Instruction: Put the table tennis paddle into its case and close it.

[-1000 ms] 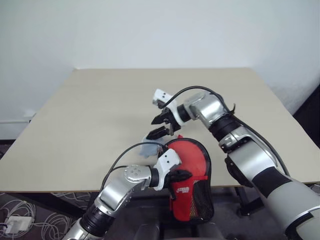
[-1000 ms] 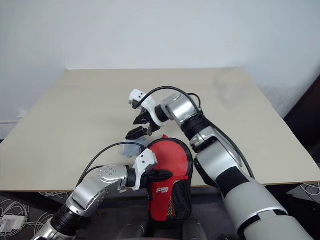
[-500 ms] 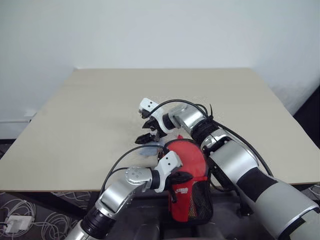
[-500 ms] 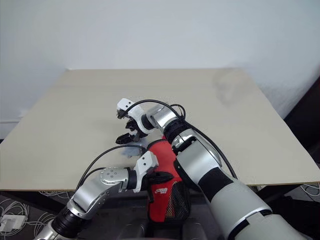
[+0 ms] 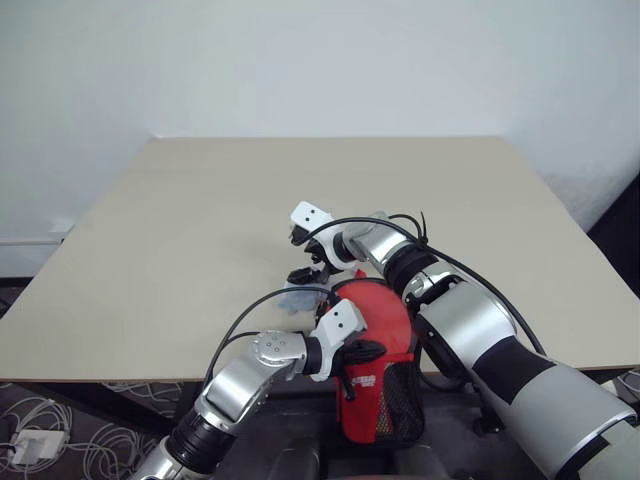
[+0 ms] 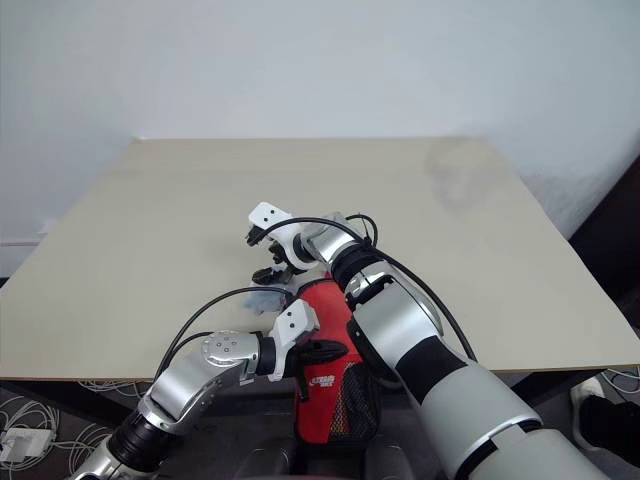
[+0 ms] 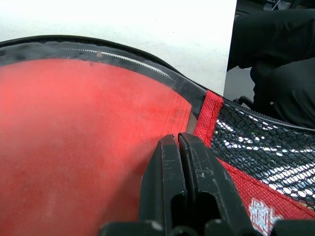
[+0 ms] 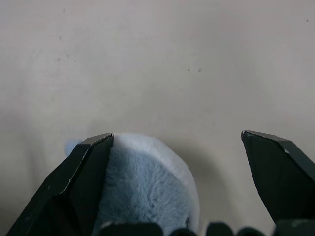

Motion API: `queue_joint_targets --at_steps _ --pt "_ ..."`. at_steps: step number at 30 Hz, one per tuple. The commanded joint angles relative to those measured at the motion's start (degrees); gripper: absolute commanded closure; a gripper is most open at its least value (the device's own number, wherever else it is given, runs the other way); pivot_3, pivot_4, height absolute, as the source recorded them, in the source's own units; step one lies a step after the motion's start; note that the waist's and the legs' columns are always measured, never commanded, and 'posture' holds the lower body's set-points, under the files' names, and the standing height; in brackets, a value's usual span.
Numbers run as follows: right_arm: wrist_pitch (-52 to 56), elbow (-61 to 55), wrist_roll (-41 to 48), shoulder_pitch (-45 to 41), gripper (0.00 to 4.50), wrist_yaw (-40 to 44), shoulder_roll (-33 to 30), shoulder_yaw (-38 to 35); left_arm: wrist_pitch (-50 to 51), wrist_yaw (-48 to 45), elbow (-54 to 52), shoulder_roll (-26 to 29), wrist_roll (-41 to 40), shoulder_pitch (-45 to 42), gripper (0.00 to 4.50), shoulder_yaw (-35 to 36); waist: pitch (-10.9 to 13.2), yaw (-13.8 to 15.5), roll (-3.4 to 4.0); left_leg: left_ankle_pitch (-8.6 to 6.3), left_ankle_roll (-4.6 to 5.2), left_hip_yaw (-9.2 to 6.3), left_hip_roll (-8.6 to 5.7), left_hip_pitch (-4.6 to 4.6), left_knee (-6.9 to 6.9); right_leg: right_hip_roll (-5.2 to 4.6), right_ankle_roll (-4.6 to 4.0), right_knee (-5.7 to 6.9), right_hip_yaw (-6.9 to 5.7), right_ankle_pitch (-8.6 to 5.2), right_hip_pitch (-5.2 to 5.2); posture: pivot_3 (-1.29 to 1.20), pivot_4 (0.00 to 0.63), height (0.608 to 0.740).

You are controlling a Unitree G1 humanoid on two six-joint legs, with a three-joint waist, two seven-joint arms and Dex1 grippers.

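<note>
Left eye view: we saw the left gripper (image 5: 358, 352) clenched on the case (image 5: 385, 330) at the table's (image 5: 180, 230) near edge, while the right gripper (image 5: 303, 257) hovered spread wide just beyond it.

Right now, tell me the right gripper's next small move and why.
Probably ease the right gripper down and close on the pale blue fluffy tuft: its jaws stand open with the tuft between them, close to one finger, while the left gripper is shut on the case.

Lab-like room: bare table (image 5: 200, 220); white wall (image 5: 300, 60); floor cables (image 5: 60, 420).
</note>
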Motion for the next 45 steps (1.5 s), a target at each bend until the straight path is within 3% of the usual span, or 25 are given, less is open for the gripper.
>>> queue_joint_targets --at_steps 1,24,27,31,37,40,45 --pt "-0.1 -0.5 -3.0 -0.2 0.0 5.0 -0.5 1.7 -1.0 -0.1 0.4 -0.5 0.8 -1.1 4.49 0.4 0.0 0.0 0.04 0.0 0.0 -0.01 0.0 0.0 0.0 0.0 0.0 0.0 -0.02 0.0 0.0 0.0 0.0 0.734" --pt "-5.7 -1.2 -10.0 0.8 0.0 16.8 -4.3 6.2 -3.6 -1.1 4.2 -1.7 2.2 -3.1 4.49 1.1 -0.1 0.0 0.31 0.05 -0.07 -0.26 -0.09 0.03 0.05 -0.03 0.0 0.01 -0.24 0.0 0.14 0.0 0.0 0.734" --pt "-6.6 -1.4 -10.0 0.9 0.55 17.8 -4.5 6.2 -3.9 -1.3 4.7 -1.8 2.4 -3.4 4.5 1.2 -0.1 0.0 0.33 0.05 -0.08 -0.27 -0.09 0.03 0.06 -0.03 0.0 0.01 -0.25 0.0 0.14 0.0 0.0 0.734" --pt "-7.0 -1.6 -10.1 1.1 2.02 18.6 -4.8 6.0 -4.3 -1.6 5.4 -1.8 2.6 -3.9 4.5 1.2 -0.1 0.0 0.35 0.06 -0.09 -0.3 -0.09 0.04 0.06 -0.03 0.0 0.01 -0.26 0.0 0.16 0.0 0.0 0.734" --pt "-7.1 -1.9 -9.4 1.1 3.8 18.3 -5.0 5.2 -5.0 -2.1 6.5 -2.0 3.1 -4.6 4.5 1.3 -0.1 0.0 0.41 0.07 -0.09 -0.31 -0.11 0.05 0.07 -0.05 0.0 0.02 -0.26 0.0 0.18 0.0 0.0 0.734" --pt "-6.4 -1.8 -8.4 0.8 4.28 15.0 -4.6 3.4 -5.3 -2.2 7.0 -2.0 3.3 -4.8 4.5 1.4 -0.1 0.0 0.48 0.07 -0.09 -0.33 -0.1 0.05 0.06 -0.04 0.0 0.02 -0.26 0.0 0.17 0.0 0.0 0.734" --pt "-5.2 -1.4 -5.2 -0.3 4.32 4.6 -3.8 -2.3 -5.7 -2.3 7.5 -2.2 3.4 -5.1 4.5 1.5 -0.1 0.0 0.51 0.09 -0.12 -0.33 -0.1 0.06 0.06 -0.04 -0.01 0.06 -0.25 0.01 0.15 0.0 0.0 0.734"
